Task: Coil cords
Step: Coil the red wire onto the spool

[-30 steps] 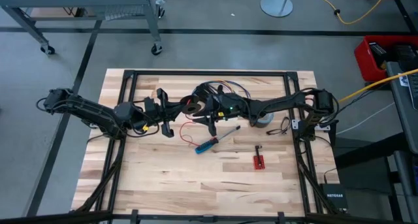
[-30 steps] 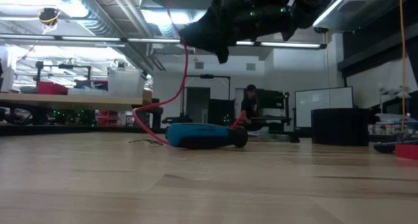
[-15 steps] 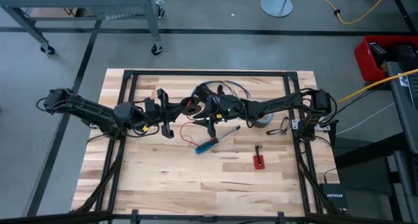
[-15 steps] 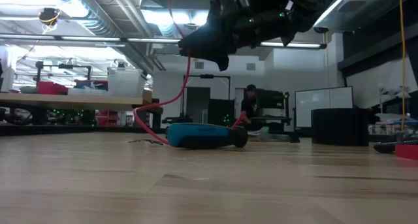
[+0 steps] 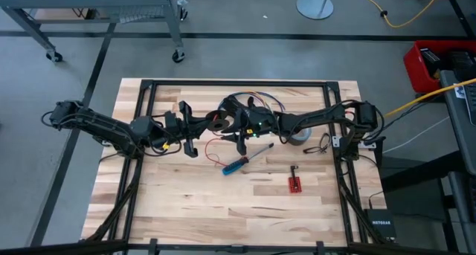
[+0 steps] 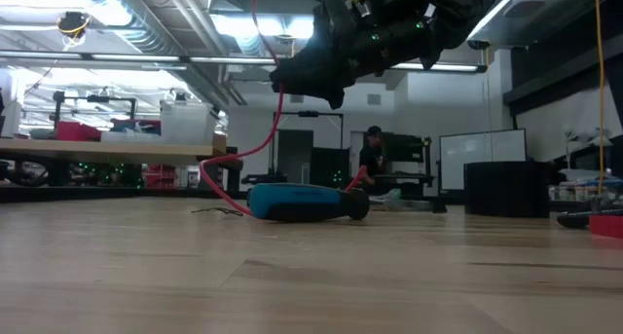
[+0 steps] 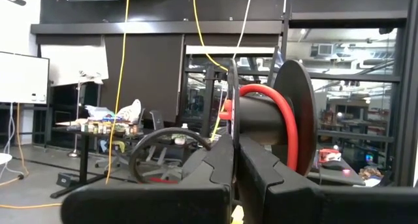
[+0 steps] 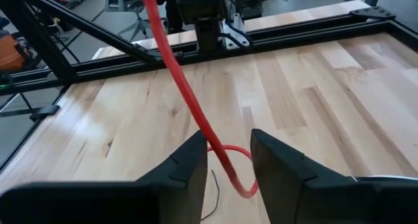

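Observation:
A black spool (image 5: 218,123) with red cord (image 7: 268,93) wound on its hub hangs above the table's middle, and my left gripper (image 7: 234,168) is shut on it. From the spool the red cord (image 8: 189,100) slants down between the parted fingers of my right gripper (image 8: 228,162). Its slack (image 5: 216,152) lies on the wood. In the low view my right gripper (image 6: 302,73) hangs high, with the cord (image 6: 280,105) dropping beside it. Thin coloured wires (image 5: 262,99) loop behind the right arm. My left gripper pinches the spool's thin near flange (image 7: 232,113) between its two fingers, which lie in the plane of the disc. The spool is lifted clear of the table with its axle about level. My right gripper stands around the red cord (image 8: 219,149); I cannot tell whether a finger touches it.
A blue-handled screwdriver (image 5: 238,163) lies just nearside of the grippers, seen also in the low view (image 6: 297,203). A small red part (image 5: 295,184) lies to its right. A grey tape roll (image 5: 301,138) sits under the right arm. A black frame (image 5: 238,83) rims the table.
My right gripper has tipped its nose slightly down and sunk a little away from the spool, its finger gap unchanged. The red cord still hangs to the table.

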